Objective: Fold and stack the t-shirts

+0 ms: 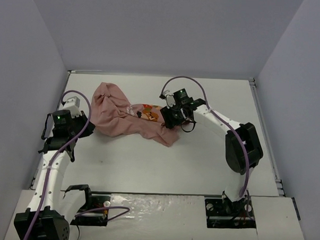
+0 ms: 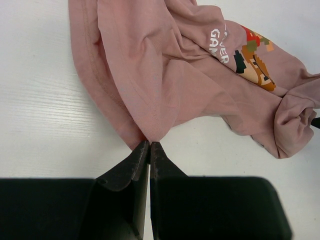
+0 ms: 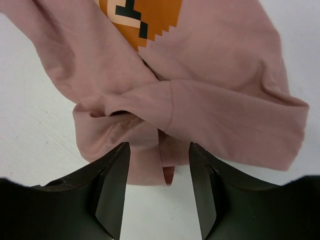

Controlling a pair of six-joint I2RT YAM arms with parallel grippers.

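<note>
Jaws of left gripper [image 2: 150, 146] pinched shut on shirt [image 1: 117, 119] hem; right gripper [image 3: 159, 150] stood half open above bunched fold, holding nothing. Shirt lay crumpled left of tabletop [image 1: 201, 159] centre. Likely light, limp; hems offered best hold.

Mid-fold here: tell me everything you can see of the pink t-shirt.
The dusty-pink t-shirt, soft cotton by its look, lies crumpled and twisted, unfolded, on the white table. Its pixelated orange, red and brown chest graphic and white lettering face up. The left gripper is shut on a stitched hem at one end; the right gripper stands open above a bunched fold at the other, no fabric between its jaws.
</note>
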